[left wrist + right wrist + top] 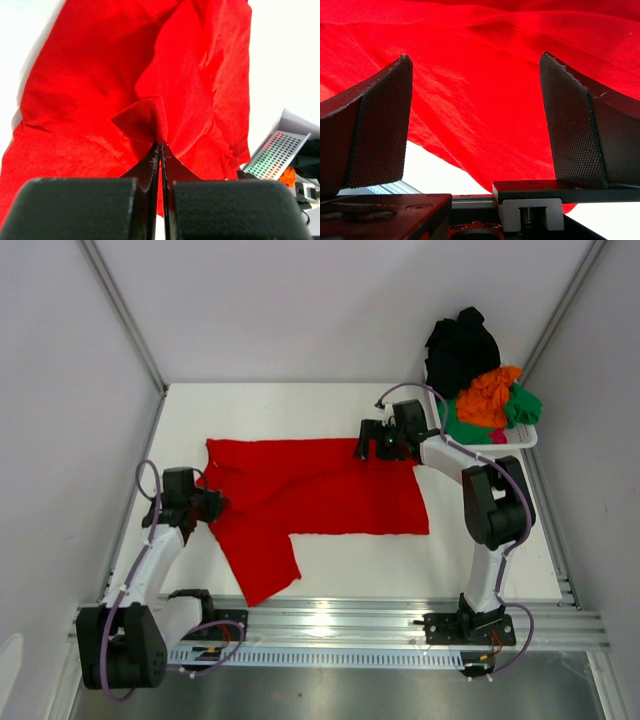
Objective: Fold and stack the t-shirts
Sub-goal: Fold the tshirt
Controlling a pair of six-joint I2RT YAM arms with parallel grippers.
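Observation:
A large bright red t-shirt (pixel 330 490) lies spread on the white table, with one part hanging down toward the front rail. My left gripper (pixel 215 503) is at the shirt's left edge. In the left wrist view that gripper (pixel 161 146) is shut on a pinched fold of the red t-shirt (pixel 200 75). My right gripper (pixel 363 445) sits over the shirt's far edge. Its fingers (pixel 380 130) stand wide open over the red cloth (pixel 480 85), with nothing gripped between them.
A white basket (pixel 520 443) stands at the back right, holding a black shirt (pixel 462 345), an orange one (pixel 490 395), a green one (pixel 522 405) and a bit of pink (pixel 498 436). Walls close in left, right and behind. The metal rail (pixel 330 620) runs along the front.

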